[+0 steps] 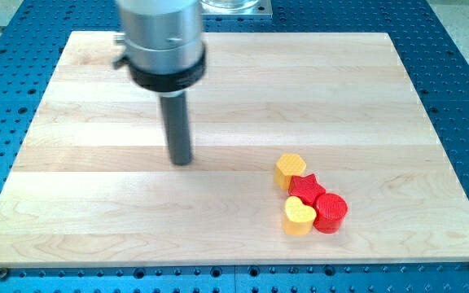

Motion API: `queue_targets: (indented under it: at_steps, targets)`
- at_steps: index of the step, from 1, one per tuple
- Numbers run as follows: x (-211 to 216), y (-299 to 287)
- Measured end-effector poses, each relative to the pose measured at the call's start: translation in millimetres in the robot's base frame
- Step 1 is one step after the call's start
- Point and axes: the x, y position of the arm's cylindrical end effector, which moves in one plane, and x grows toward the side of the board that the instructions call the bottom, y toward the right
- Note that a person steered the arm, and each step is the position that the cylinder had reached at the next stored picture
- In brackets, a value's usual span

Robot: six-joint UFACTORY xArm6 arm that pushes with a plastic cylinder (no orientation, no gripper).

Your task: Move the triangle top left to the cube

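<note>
My tip [182, 161] rests on the wooden board [96, 203], left of centre. Four blocks sit in a tight cluster at the lower right, well to the right of my tip. A yellow hexagonal block [290, 169] is at the cluster's top. A red star block [305, 190] touches it below. A red cylinder [330, 212] sits at the lower right. A yellow heart block [299, 216] sits at the lower left, touching the star and the cylinder. I see no triangle or cube among them.
The rod's wide metal mount [163, 41] hangs over the board's upper left. A blue perforated table [462, 98] surrounds the board. A clear fixture [234, 6] sits beyond the top edge.
</note>
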Motion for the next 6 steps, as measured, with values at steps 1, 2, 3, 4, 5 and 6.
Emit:
queue_targets:
  at_steps: [1, 2, 3, 4, 5, 6]
  targets:
    - [-21, -84]
    - [-64, -123]
    - [-119, -111]
    - [-121, -116]
    - [-150, -118]
    - [-162, -112]
